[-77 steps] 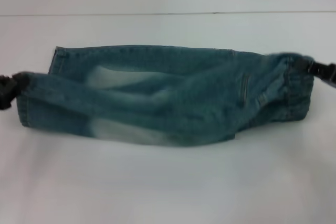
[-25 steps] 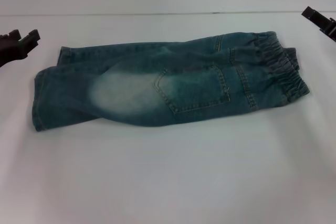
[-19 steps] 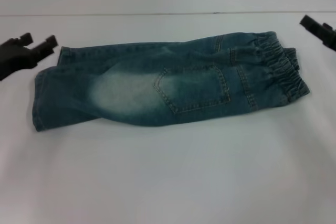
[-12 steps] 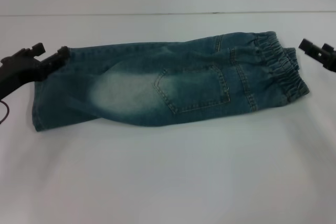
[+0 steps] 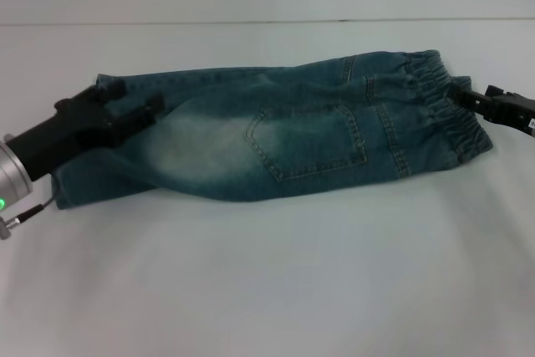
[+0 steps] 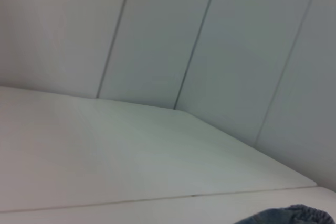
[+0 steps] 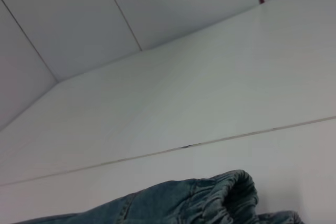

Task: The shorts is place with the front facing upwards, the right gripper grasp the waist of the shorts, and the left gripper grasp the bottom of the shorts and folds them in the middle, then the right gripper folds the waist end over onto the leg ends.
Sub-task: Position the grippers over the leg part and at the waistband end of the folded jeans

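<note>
The shorts (image 5: 276, 140) lie folded lengthwise on the white table, a stitched pocket facing up. Their gathered waist (image 5: 443, 102) is on the right and the leg ends (image 5: 67, 181) on the left. My left gripper (image 5: 134, 98), with its silver wrist and green light, is open and hovers over the leg part near the hems. My right gripper (image 5: 475, 96) is open at the outer edge of the waist, its lower finger touching or just over the band. The right wrist view shows the waist (image 7: 226, 195) close below. A scrap of denim (image 6: 294, 216) shows in the left wrist view.
The white table (image 5: 276, 290) stretches wide in front of the shorts, with a seam line (image 5: 267, 21) at its far edge. Pale wall panels (image 7: 79, 19) stand behind.
Three seconds ago both grippers held the shorts mid-fold; a second ago they were off them. Since then the left has moved right over the legs and the right has come left and down to the waist.
</note>
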`<state>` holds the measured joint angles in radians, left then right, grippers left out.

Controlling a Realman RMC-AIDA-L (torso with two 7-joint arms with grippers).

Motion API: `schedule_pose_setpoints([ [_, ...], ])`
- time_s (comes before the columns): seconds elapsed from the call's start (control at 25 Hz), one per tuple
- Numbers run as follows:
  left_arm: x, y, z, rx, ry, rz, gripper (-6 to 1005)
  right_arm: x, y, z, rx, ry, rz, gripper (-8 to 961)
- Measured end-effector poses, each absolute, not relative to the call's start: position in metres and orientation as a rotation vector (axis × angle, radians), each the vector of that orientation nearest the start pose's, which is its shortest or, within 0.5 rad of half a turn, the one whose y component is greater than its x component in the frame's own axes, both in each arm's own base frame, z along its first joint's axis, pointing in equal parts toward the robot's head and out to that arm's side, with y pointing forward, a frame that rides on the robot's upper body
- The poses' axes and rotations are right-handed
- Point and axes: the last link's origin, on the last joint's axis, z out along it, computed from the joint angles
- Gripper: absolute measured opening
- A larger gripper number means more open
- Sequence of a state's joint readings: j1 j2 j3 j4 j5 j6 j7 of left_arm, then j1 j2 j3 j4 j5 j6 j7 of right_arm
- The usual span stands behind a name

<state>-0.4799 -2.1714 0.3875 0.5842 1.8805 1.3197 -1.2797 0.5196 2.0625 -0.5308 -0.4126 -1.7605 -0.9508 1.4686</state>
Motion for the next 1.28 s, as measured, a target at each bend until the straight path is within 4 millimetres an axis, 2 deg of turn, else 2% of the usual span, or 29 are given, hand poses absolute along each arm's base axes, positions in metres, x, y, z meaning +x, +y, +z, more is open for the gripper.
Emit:
schedule_pose_setpoints([
  [0.04,-0.300,0.337,-0.005,-2.194,-0.839,-0.853,786,0.345,0.370,0.011,-1.919,1.188,0.673,881],
  [0.48,-0.292,0.336,-0.020,-2.233,-0.816,-0.875,785,0.340,0.384,0.004,-1.927,1.195,0.574,846],
  [0.92,-0.284,0.339,-0.028,-2.257,-0.778,-0.889,786,0.332,0.384,-0.012,-2.021,1.255,0.502,812],
  [1.28,-0.279,0.340,-0.032,-2.260,-0.773,-0.911,786,0.330,0.381,-0.011,-2.038,1.261,0.529,427],
])
